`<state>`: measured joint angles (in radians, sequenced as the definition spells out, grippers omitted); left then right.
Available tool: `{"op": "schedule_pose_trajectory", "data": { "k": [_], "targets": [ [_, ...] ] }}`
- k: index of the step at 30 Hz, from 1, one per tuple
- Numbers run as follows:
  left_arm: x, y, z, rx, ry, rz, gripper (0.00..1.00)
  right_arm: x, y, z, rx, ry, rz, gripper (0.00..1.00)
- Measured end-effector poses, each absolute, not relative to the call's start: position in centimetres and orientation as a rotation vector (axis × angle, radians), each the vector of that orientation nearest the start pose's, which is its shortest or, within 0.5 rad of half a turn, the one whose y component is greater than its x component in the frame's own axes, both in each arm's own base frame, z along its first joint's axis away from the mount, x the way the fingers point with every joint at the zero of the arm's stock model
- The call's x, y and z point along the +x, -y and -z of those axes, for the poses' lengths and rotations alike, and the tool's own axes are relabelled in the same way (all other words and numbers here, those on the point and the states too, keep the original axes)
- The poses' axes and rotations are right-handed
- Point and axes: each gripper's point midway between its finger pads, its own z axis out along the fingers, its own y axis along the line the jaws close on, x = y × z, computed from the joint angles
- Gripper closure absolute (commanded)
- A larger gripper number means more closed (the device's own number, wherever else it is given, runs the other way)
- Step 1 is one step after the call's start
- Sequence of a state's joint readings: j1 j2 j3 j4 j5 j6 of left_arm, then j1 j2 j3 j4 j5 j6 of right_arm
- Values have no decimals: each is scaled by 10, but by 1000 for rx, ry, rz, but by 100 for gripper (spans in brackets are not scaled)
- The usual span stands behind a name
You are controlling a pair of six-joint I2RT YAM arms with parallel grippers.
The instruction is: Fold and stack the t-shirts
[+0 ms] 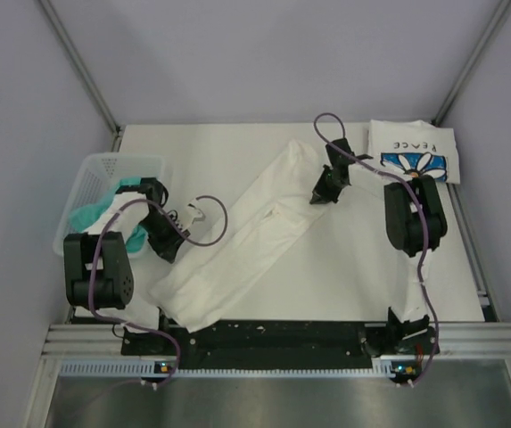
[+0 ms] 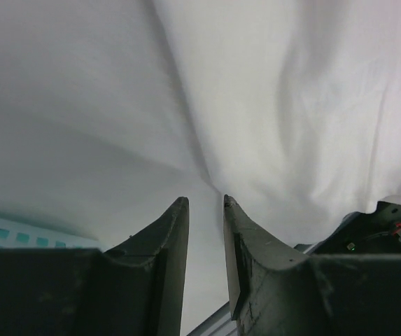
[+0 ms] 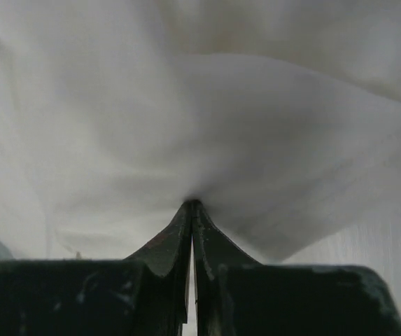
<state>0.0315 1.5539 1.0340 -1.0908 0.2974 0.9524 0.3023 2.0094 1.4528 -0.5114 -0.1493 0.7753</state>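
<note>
On white table (image 1: 353, 263) between grey walls (image 1: 23, 89), my right gripper (image 3: 192, 206) pinches shirt (image 1: 255, 227) at one o'clock; left gripper (image 2: 203, 201) parted at nine.

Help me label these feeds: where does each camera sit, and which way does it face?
Top external: above and behind the arms, looking down on the table, the long white t-shirt, both arms, left claw and right claw.
Left wrist: on the left arm, looking past its claw, jaws slightly apart, at that t-shirt.
Right wrist: on the right arm, looking past its claw, shut on that t-shirt.
Shared: all three show the t-shirt.
</note>
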Motion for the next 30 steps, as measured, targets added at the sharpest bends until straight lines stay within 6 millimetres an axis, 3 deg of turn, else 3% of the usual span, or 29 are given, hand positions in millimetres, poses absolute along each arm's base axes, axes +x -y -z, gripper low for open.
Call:
{"op": "schedule_pose_trajectory", "data": {
  "k": [2, 7, 12, 14, 17, 20, 22, 24, 26, 27, 30],
  "targets": [
    [223, 9, -47, 1330, -2714, 404, 69, 424, -190, -24, 659, -2727, -566, 100],
    [196, 17, -22, 1420, -2752, 457, 69, 465, -187, -26, 743, -2694, -661, 100],
    [169, 71, -16, 1742, -2605, 581, 68, 551, -199, -32, 716, -2579, -784, 100],
    [156, 102, -19, 1883, -2487, 669, 68, 593, -205, -38, 679, -2490, -831, 92],
    [134, 134, -27, 2033, -2346, 807, 67, 622, -206, -49, 656, -2397, -869, 81],
    [122, 151, -45, 2085, -2246, 928, 64, 630, -204, -69, 588, -2341, -895, 69],
    [122, 153, -58, 2079, -2199, 957, 57, 623, -200, -89, 492, -2318, -891, 65],
    [122, 153, -71, 2077, -2149, 961, 45, 596, -198, -113, 372, -2325, -874, 61],
    [122, 154, -84, 2079, -2081, 963, 42, 558, -201, -143, 225, -2304, -866, 54],
    [122, 156, -89, 2080, -2044, 968, 41, 533, -204, -163, 133, -2266, -867, 42],
    [119, 160, -105, 2074, -1916, 1016, 37, 450, -223, -216, -120, -2111, -903, 40]
  ]
}}
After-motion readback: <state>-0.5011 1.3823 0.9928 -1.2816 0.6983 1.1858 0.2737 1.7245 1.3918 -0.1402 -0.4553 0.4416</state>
